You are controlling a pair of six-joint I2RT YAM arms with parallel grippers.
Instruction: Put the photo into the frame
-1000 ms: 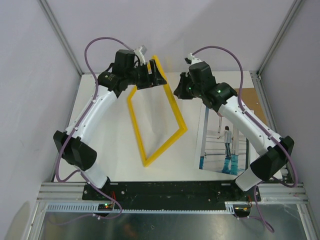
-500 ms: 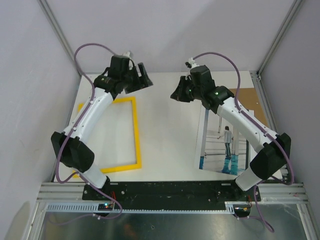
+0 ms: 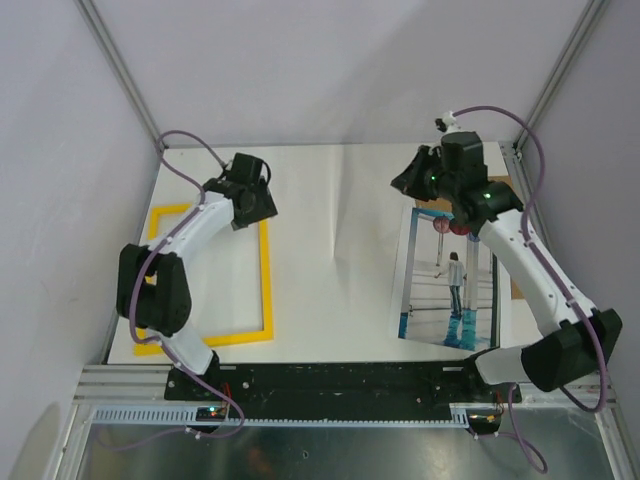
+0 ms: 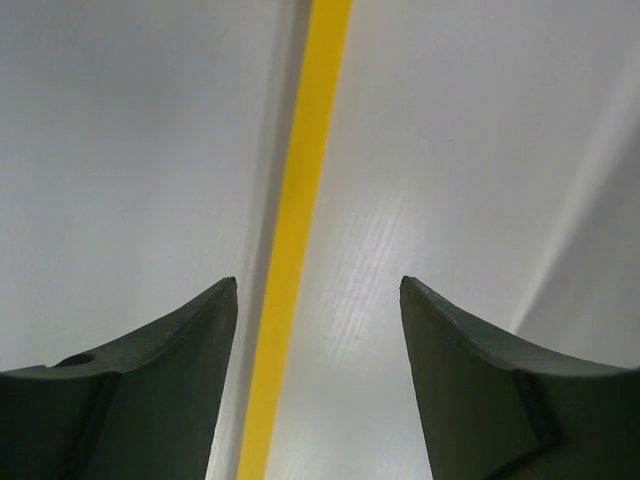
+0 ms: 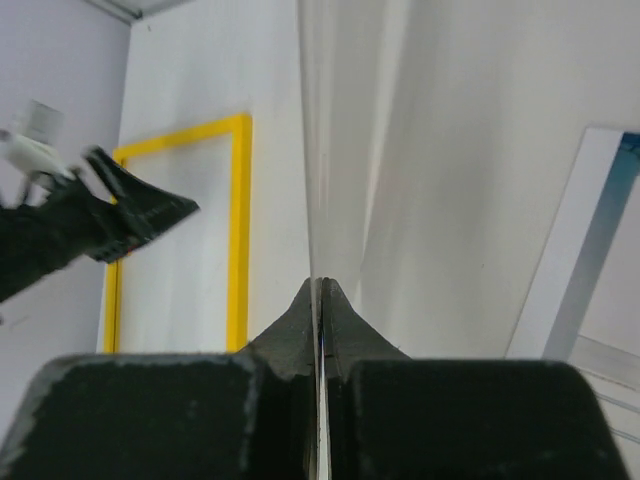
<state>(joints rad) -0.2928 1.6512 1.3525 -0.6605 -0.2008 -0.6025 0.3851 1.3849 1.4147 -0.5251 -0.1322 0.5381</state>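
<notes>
The yellow frame (image 3: 266,280) lies flat on the left of the table. My left gripper (image 3: 262,208) is open and empty just above the frame's far right corner, and one yellow bar (image 4: 300,200) runs between its fingers (image 4: 318,285). The photo (image 3: 455,300) lies flat at the right, partly under my right arm. Its white and blue edge shows in the right wrist view (image 5: 590,230). My right gripper (image 3: 402,183) hangs past the photo's far left corner. Its jaws (image 5: 319,285) are pinched on a thin, clear-looking sheet (image 5: 312,180) seen edge-on.
A brown backing board (image 3: 500,184) lies under the photo's far right side, mostly hidden by my right arm. Grey walls with metal corner posts (image 3: 120,70) close in the table at left, back and right. The frame (image 5: 240,230) and left gripper (image 5: 150,210) show in the right wrist view.
The frame was tilted up in my left gripper and now lies flat at the left, released. My left gripper has dropped low over its corner. My right gripper has moved right, toward the photo.
</notes>
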